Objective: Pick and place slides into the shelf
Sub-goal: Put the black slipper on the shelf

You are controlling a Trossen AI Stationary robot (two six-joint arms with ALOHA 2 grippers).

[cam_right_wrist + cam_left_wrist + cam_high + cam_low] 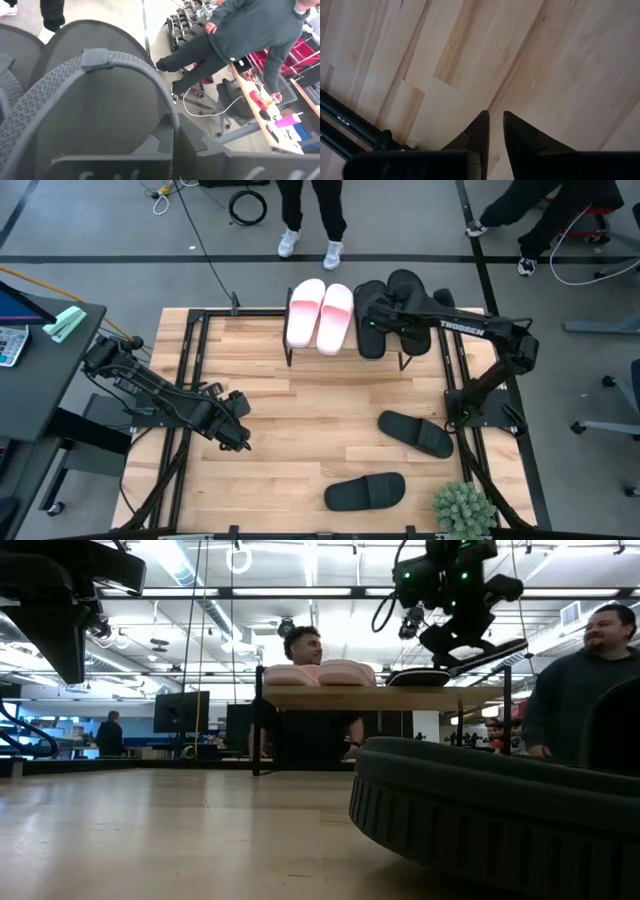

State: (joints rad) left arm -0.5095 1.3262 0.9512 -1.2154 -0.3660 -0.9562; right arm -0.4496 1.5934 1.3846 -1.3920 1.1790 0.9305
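My right tool (400, 315) is clenched on a flip-flop (100, 105) over the shelf (300, 345), lining it beside its partner; left tool (240, 435) waits clenched above the worktop (310, 430).

1. A small green potted plant (463, 508) sits at the counter's (300, 440) near right corner.
2. A person's white sneakers (310, 248) stand beyond the counter.
3. A teal object (65, 323) lies on a dark side desk (40, 370).

Slides (320, 315) showing pink fading to white; flip-flops (388, 315) and wide-strap slides (365, 492) showing black; shelf (262, 333) boards and counter (300, 430) showing light wood.
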